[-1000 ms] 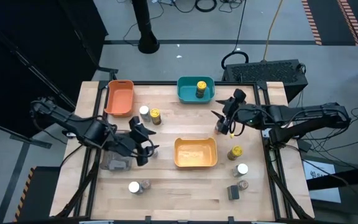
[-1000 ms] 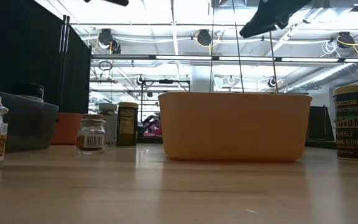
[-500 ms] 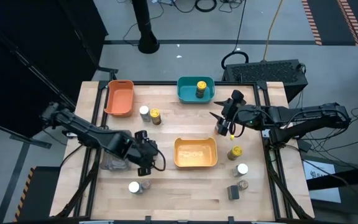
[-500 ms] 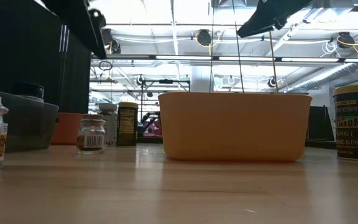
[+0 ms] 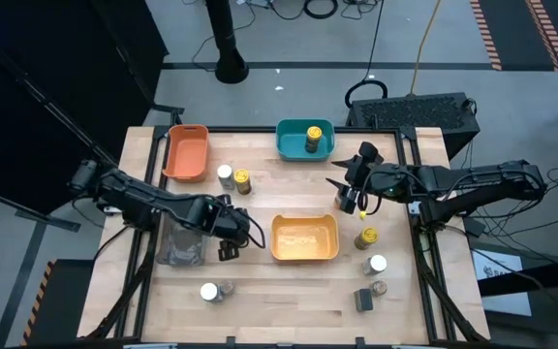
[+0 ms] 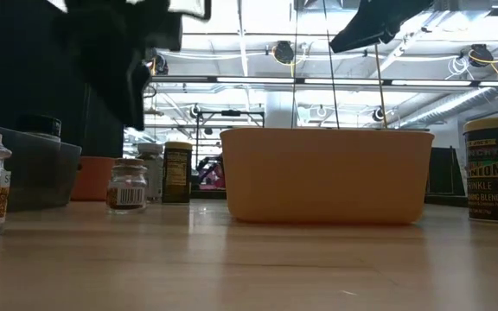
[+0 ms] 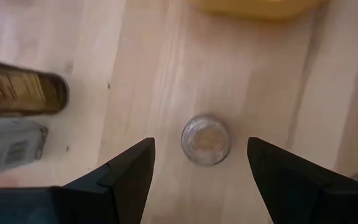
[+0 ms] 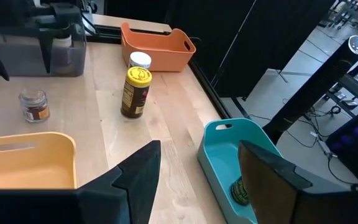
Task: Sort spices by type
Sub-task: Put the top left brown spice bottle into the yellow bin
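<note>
The spices are small jars scattered over the wooden table. One small glass jar point(image 7: 205, 139) stands upright on the wood, also seen as the jar point(image 8: 34, 104) in front of the grey bin point(image 5: 180, 248). My left gripper point(image 7: 201, 144) hangs open above it, pointing steeply down, one finger on either side and clear of it. In the high view this gripper point(image 5: 227, 246) covers the jar. My right gripper point(image 8: 197, 205) stands open and holds nothing; it hovers high between the teal bin point(image 5: 289, 150) and the yellow bin point(image 5: 304, 254).
A yellow-lidded jar point(image 5: 313, 139) stands in the teal bin. The orange bin point(image 5: 186, 152) is at the far left, with two jars point(image 5: 233, 178) beside it. Several jars point(image 5: 371, 267) stand right of the yellow bin, and two more point(image 5: 217, 291) stand near the front left.
My left gripper has come down and moved toward the yellow bin, tipping from a slant to point steeply down over the small glass jar. In the low view it has dropped into the picture from the top left. The jar has not moved.
</note>
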You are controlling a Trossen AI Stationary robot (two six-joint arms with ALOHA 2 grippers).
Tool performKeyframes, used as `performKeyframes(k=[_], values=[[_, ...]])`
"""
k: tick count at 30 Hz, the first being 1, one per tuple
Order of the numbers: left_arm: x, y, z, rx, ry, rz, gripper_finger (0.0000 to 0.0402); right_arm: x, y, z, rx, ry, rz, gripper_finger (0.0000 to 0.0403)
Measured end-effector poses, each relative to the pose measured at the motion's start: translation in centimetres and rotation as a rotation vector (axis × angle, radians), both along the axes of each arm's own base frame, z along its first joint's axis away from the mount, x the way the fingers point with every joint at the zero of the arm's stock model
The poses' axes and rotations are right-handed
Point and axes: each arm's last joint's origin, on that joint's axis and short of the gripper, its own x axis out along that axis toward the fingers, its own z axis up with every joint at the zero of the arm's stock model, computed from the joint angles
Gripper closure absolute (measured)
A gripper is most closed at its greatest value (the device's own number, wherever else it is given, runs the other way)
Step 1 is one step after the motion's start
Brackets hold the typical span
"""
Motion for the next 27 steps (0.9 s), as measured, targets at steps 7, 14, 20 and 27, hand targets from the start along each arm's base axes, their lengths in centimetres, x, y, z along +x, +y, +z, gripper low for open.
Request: performKeyframes(k=[7,14,20,27], values=[[-0.4,0.3,-1.9,-0.029,0.004,-0.001,0.0139,0.0,0.0,0.0,0.003,0.002,-0.001,0.0204],[-0.4,0.4,-2.8,-0.031,-0.026,0.001,0.0139,0.0,0.0,-0.1,0.006,0.001,-0.004,0.0204],[-0.6,0.4,-4.1,-0.034,-0.054,0.005,0.0139,0.0,0.0,0.0,0.007,0.0,-0.004,0.0204],[-0.6,0.4,-4.9,-0.046,-0.097,0.009,0.0139,0.0,0.0,0.0,0.006,0.0,-0.004,0.0204]])
